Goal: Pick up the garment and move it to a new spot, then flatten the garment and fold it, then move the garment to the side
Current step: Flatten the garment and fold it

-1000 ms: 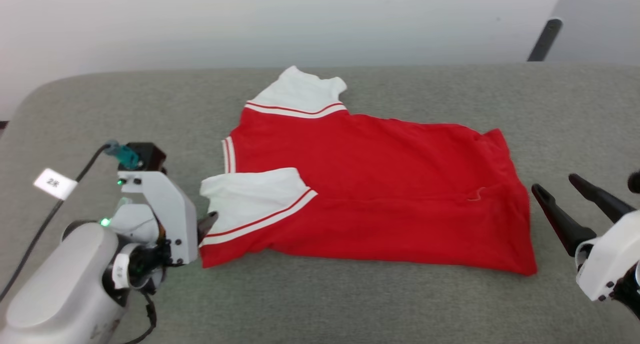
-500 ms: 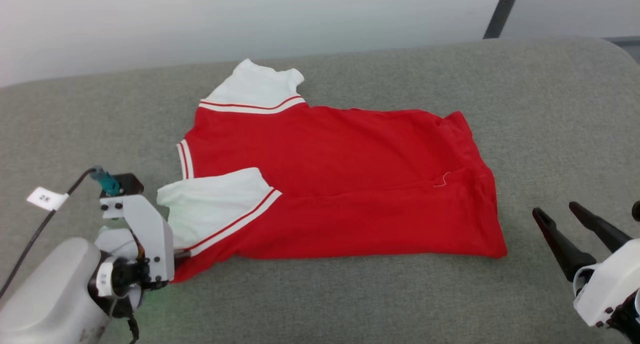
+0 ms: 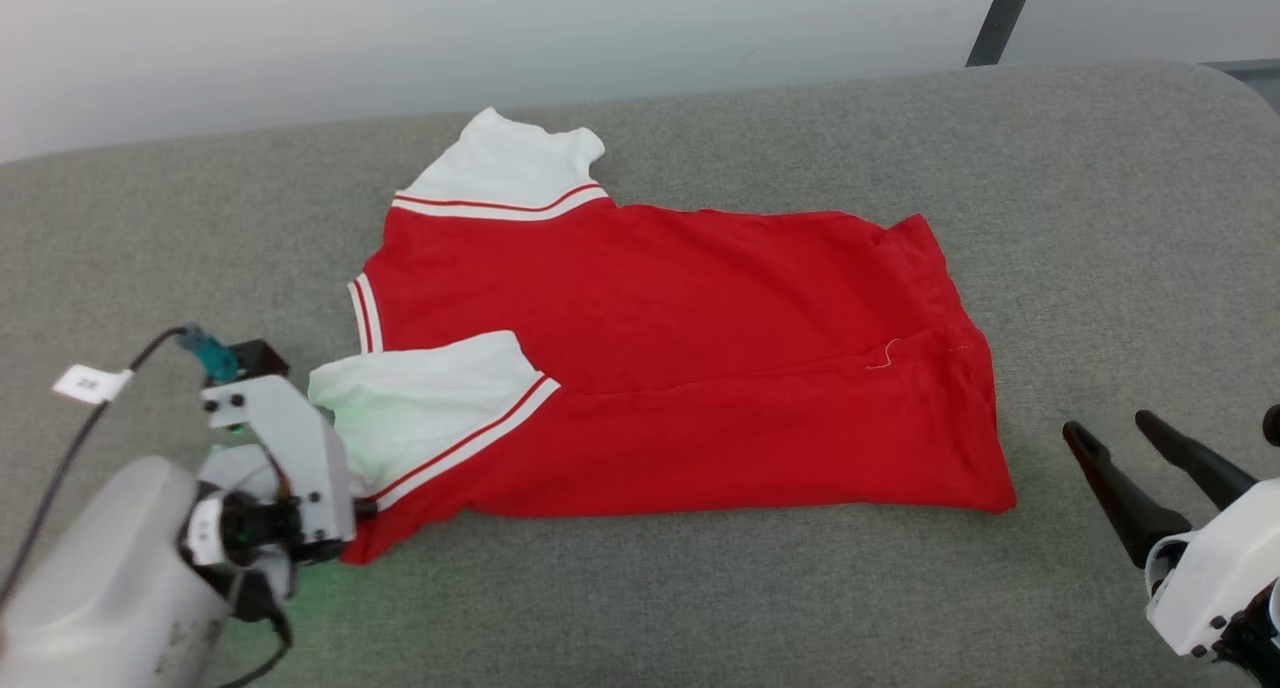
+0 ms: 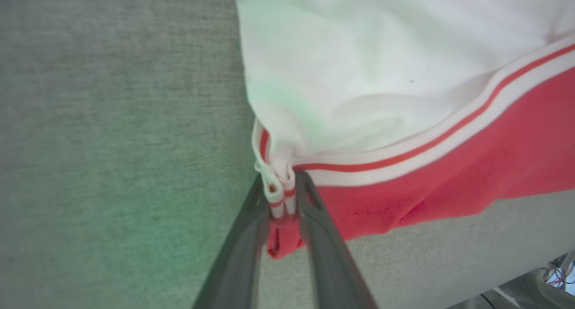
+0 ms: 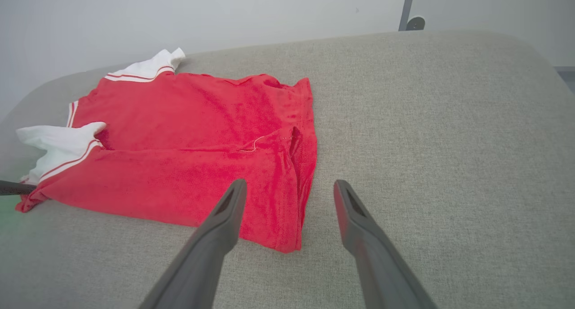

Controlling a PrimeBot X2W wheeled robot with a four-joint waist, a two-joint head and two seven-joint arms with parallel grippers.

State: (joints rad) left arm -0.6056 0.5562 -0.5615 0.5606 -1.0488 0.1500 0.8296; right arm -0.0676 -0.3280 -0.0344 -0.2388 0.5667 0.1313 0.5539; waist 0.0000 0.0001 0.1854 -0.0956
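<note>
In the head view, the garment (image 3: 680, 368) lies across the middle of the frame on the grey counter (image 3: 700, 608). No lettering shows, and its lower long edge is doubled over into a soft ridge running left to right. One white sleeve (image 3: 430, 408) rests folded onto the red body at centre left, and the far sleeve (image 3: 500, 163) juts toward the upper left. The left tool (image 3: 366, 509), at lower left, sits against the garment's near-left corner, mostly hidden behind its own pale wrist housing. That corner makes sense as a hold, since the layered trim offers a thicker edge than the single cloth. The right tool (image 3: 1108, 426) hangs at lower right, spread wide with nothing in it, near the hem corner (image 3: 985, 498) but apart from it.

In the left wrist view, the dark fingers (image 4: 245, 237) are drawn narrow on a bunched fold of the striped trim (image 4: 404, 158). The ribbed white-and-red band is pinched between them, and a tongue of red pokes out below. I can't quite tell how deep the cloth sits in that pinch. The sleeve looks like a thin, smooth knit, while the counter is a coarse weave tinted green at lower left.

In the right wrist view, the right tool's fingers (image 5: 211, 237) stand wide at bottom centre, facing the rumpled hem. A pale loose thread (image 5: 254, 143) curls on the red just above them. Placed there, I'd guess this tool is meant to take the opposite end, so the limp cloth travels stretched rather than sagging.
</note>
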